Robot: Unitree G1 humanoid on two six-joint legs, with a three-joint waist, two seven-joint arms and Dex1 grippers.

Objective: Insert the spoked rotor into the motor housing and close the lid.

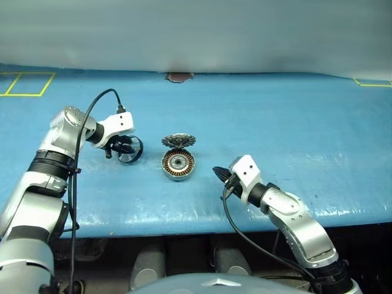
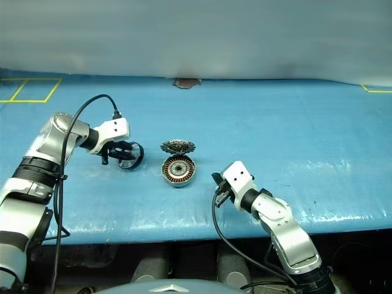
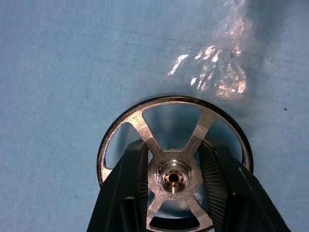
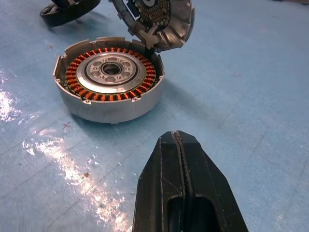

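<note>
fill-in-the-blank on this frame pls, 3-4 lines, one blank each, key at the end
1. The left tool has its fingers on either side of the hub of the ____.
2. The lid of the motor housing stands ____.
3. The windings inside the motor housing are ____ in colour.
4. The right tool has its fingers ____, holding nothing.

Missing words: spoked rotor; open; copper-orange; shut
</note>
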